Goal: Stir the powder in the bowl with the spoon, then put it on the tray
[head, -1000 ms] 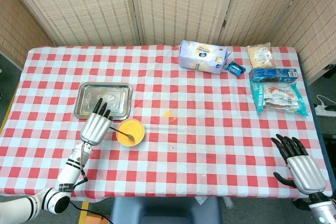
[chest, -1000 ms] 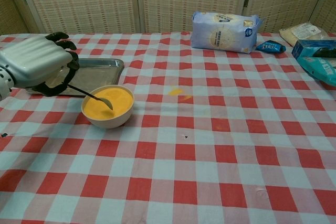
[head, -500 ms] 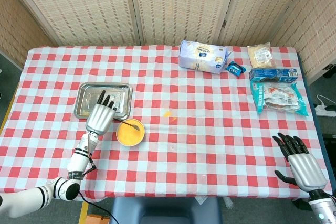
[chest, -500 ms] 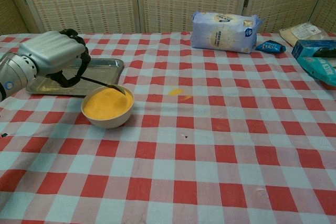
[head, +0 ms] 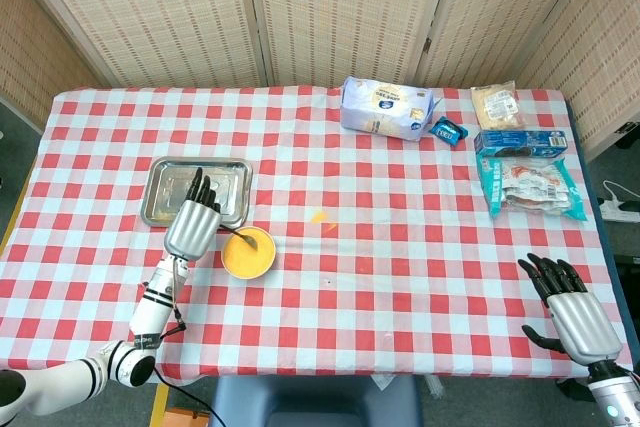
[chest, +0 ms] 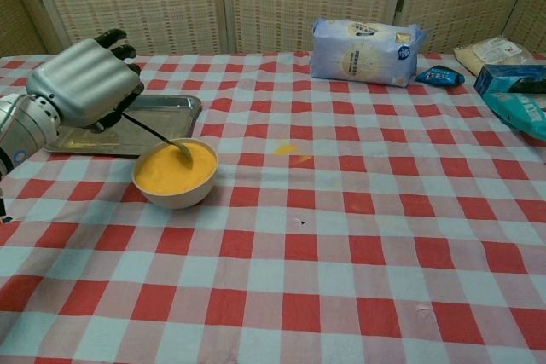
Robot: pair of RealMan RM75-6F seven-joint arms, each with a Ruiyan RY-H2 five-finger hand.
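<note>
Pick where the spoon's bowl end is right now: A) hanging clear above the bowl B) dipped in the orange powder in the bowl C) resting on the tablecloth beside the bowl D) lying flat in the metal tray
B: the left hand holds the spoon by its handle, and the tip sits in the orange powder inside the bowl, beside the tray.

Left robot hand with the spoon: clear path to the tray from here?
Probably yes. The left robot hand holds the spoon in the bowl, and the tray lies right behind the bowl with nothing between them.
</note>
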